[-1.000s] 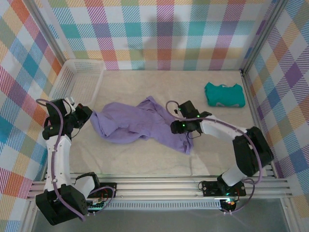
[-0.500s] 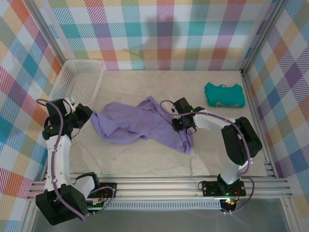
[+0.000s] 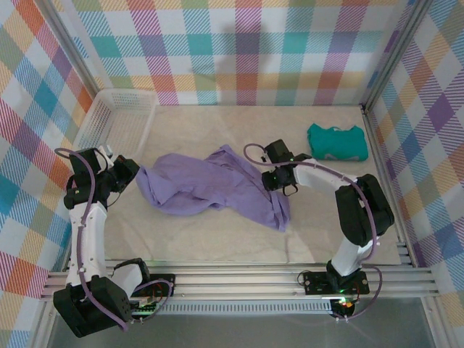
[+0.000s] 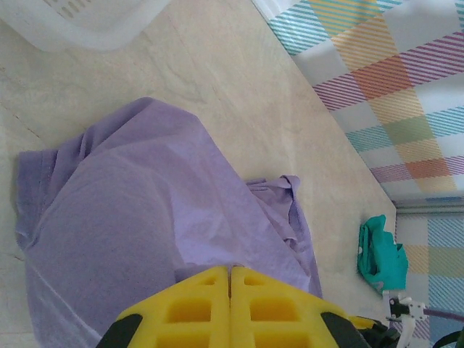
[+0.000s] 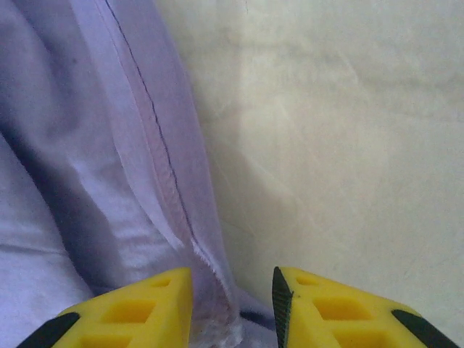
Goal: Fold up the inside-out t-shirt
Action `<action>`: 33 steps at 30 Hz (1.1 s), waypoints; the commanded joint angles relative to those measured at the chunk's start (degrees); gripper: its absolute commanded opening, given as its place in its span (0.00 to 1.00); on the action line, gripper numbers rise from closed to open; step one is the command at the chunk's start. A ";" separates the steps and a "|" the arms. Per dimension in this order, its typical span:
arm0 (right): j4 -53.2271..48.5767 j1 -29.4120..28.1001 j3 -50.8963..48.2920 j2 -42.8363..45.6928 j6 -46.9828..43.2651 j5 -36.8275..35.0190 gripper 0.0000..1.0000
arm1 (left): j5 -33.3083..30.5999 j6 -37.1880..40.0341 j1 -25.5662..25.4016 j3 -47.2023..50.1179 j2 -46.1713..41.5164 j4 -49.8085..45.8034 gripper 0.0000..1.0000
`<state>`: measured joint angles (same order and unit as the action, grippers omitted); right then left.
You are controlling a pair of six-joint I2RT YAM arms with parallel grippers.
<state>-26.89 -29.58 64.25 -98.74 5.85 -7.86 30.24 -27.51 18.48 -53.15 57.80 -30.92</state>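
Note:
The lavender t-shirt [image 3: 210, 185] lies crumpled across the middle of the table, stretched from left to right. My left gripper [image 3: 133, 172] is above its left end. In the left wrist view the yellow jaws [image 4: 231, 270] are shut on nothing, well above the t-shirt [image 4: 145, 217], which lies on the table beyond their tips. My right gripper [image 3: 272, 179] is at the shirt's right edge. In the right wrist view it stands open [image 5: 232, 290], and the stitched hem of the t-shirt [image 5: 174, 210] runs down between its fingers.
A folded teal garment [image 3: 336, 141] lies at the back right, also seen in the left wrist view [image 4: 380, 254]. A white plastic basket [image 3: 116, 119] stands at the back left. Plaid walls close in the table on three sides.
My right gripper has moved back and a little to the right along the shirt's right edge. The left arm and the shirt have hardly moved.

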 commanded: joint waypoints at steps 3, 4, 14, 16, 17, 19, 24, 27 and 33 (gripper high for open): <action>-3.78 -0.03 2.90 -1.89 -2.90 -2.77 0.35 | 1.14 1.05 -0.29 -0.73 0.11 1.34 0.00; -3.74 -0.12 2.70 -1.52 -3.47 -1.58 0.35 | 1.20 1.05 -0.29 -0.76 0.15 1.39 0.00; -6.42 -1.96 1.22 -1.97 -3.79 1.36 0.53 | 1.60 0.82 -0.40 -0.51 -0.23 1.62 0.00; -6.58 -2.09 1.70 -2.75 -4.00 1.18 0.54 | 1.60 0.82 -0.37 -0.66 -0.24 1.47 0.00; -6.95 -2.05 2.14 -3.26 -4.09 0.96 0.54 | 1.68 0.87 -0.37 -0.77 -0.38 1.39 0.00; -7.23 -2.10 2.71 -3.77 -4.50 -0.28 0.54 | 1.53 0.88 -0.37 -0.83 -0.60 1.23 0.00; -9.07 -1.97 4.03 -4.13 -5.45 -5.73 0.44 | 1.51 1.05 -0.33 -0.78 -1.02 1.03 0.00; -8.18 -1.54 3.89 -2.69 -5.15 -6.28 0.34 | 1.58 0.92 -0.46 -0.86 -0.81 1.20 0.00; -4.27 1.53 3.34 0.07 -4.36 -0.11 0.15 | 1.58 0.66 -0.55 -0.89 -0.63 1.55 0.00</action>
<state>-33.28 -29.80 66.72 -101.56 1.08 -11.25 30.63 -27.53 18.41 -53.15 57.78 -30.89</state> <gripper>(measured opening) 0.166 0.048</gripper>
